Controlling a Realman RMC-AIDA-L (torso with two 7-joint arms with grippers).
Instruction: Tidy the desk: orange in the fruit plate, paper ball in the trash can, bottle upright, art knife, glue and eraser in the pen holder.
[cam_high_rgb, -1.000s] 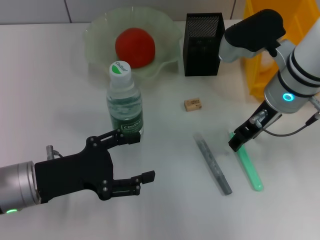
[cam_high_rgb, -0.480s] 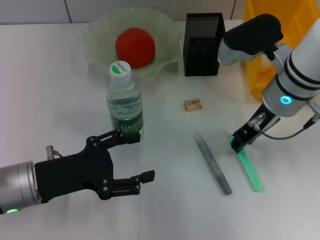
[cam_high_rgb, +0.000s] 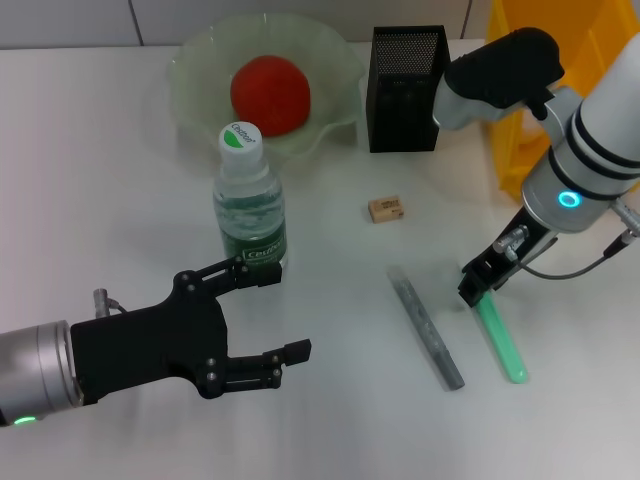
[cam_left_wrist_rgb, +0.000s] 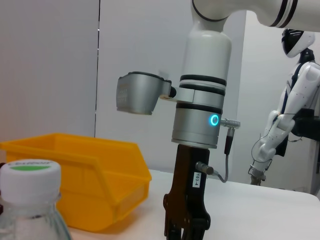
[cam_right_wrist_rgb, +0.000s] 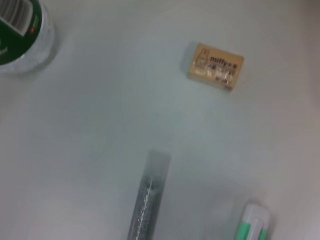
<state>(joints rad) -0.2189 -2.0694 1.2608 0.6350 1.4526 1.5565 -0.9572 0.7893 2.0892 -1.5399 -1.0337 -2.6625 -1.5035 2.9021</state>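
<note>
The orange (cam_high_rgb: 270, 93) lies in the pale green fruit plate (cam_high_rgb: 195, 70) at the back. The bottle (cam_high_rgb: 248, 200) stands upright in front of it, also in the left wrist view (cam_left_wrist_rgb: 30, 172). The black mesh pen holder (cam_high_rgb: 405, 88) stands beside the plate. The eraser (cam_high_rgb: 385, 208) lies on the table, also in the right wrist view (cam_right_wrist_rgb: 215, 66). A grey stick (cam_high_rgb: 427, 328) and a green stick (cam_high_rgb: 502, 340) lie side by side. My right gripper (cam_high_rgb: 478, 285) hangs over the green stick's far end. My left gripper (cam_high_rgb: 272, 315) is open and empty, just in front of the bottle. The paper ball is in the yellow trash can.
The yellow trash can (cam_high_rgb: 560, 90) stands at the back right behind my right arm, also in the left wrist view (cam_left_wrist_rgb: 75, 175). The white table (cam_high_rgb: 110, 200) runs wide to the left of the bottle.
My right arm has shifted very slightly over the green stick's end. The left arm and all the objects have stayed where they were.
</note>
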